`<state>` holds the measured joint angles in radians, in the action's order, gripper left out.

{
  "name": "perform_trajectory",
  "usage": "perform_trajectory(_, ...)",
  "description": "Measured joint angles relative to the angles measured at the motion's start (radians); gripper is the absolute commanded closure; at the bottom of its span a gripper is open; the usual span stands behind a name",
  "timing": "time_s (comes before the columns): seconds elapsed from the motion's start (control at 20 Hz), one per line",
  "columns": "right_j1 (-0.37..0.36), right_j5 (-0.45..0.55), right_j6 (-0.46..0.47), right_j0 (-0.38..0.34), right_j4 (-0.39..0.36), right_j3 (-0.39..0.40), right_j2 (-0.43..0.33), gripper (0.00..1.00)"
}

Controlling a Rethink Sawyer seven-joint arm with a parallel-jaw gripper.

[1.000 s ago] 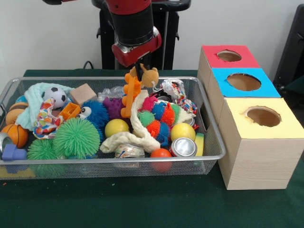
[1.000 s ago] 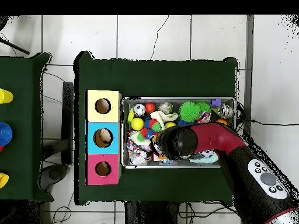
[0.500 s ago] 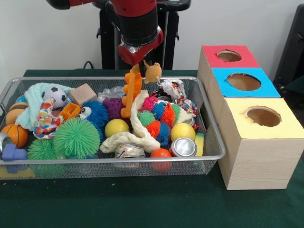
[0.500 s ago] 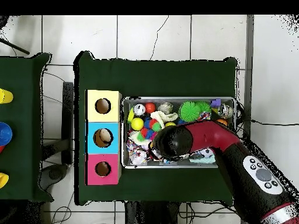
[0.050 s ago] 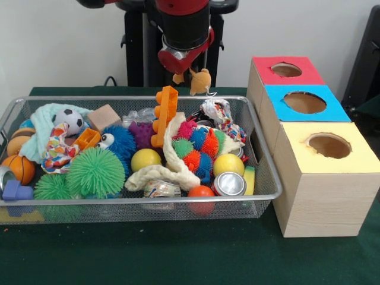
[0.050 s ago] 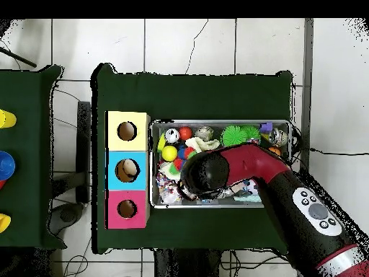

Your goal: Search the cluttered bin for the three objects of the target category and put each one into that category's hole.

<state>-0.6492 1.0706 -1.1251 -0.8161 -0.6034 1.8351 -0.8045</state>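
gripper (image 5: 189,70): closed on small tan plush toy (image 5: 200,82)
toy: hanging clear above wire bin (image 5: 264,155), at its far edge
box (image 5: 314,178): holes lie beside bin, sideways from the toy
long axis: roughly level

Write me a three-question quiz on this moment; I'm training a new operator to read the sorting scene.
1. True or false: the gripper carries a tan plush toy above the wire bin.
2. Which box stands farthest from the camera in the front view: A red, B blue, C yellow?
3. What colour is the toothed block standing upright in the bin?

Key: 1 true; 2 A; 3 orange.
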Motion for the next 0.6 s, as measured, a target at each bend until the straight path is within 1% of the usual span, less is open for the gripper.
perform_trajectory(0.3,-0.029,0.065,0.0,0.02,0.0,0.0,-0.033,1.0)
perform_trajectory(0.6,-0.057,0.096,0.0,0.05,0.0,0.0,-0.047,1.0)
